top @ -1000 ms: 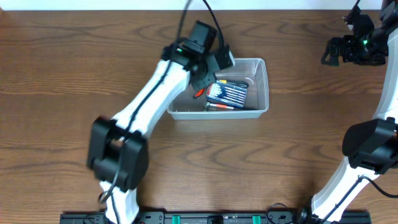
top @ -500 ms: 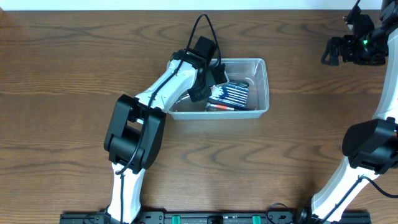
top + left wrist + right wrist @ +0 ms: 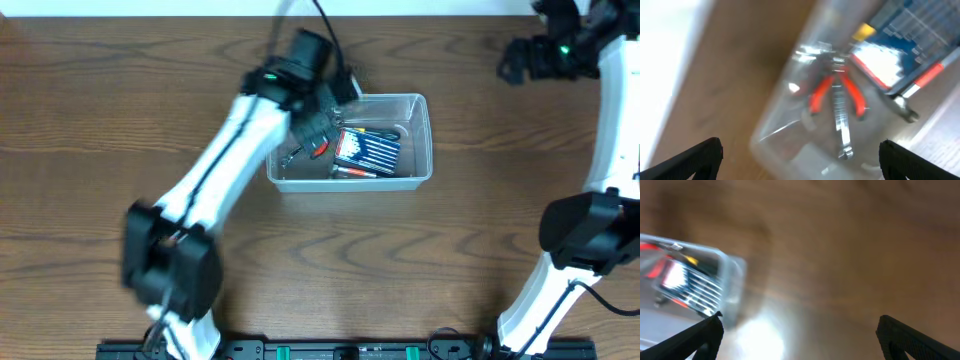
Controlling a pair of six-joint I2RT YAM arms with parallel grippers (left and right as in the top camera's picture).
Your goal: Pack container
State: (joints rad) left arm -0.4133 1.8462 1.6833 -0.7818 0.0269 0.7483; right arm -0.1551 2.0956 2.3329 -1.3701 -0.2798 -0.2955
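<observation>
The container (image 3: 428, 140) is a clear plastic bin in the middle of the table. It holds a blue pack (image 3: 366, 150) and red-handled pliers (image 3: 320, 148) at its left end. My left gripper (image 3: 328, 108) hangs open just above that left end with nothing between its fingers. In the left wrist view, the open left gripper (image 3: 800, 165) looks down on the pliers (image 3: 837, 92), a metal tool (image 3: 842, 127) and the blue pack (image 3: 905, 45) inside the container (image 3: 767, 137). My right gripper (image 3: 517, 62) is far off at the back right, and it (image 3: 800, 337) stands open and empty there.
The right wrist view shows bare brown table with a bright glare patch (image 3: 760, 335) and the container's corner (image 3: 730, 275) at the left. A white wall edge (image 3: 150, 8) runs along the table's far side.
My left gripper has gone from shut to wide open over the container's left end, and the pliers now lie loose inside. The right gripper has shifted a little left.
</observation>
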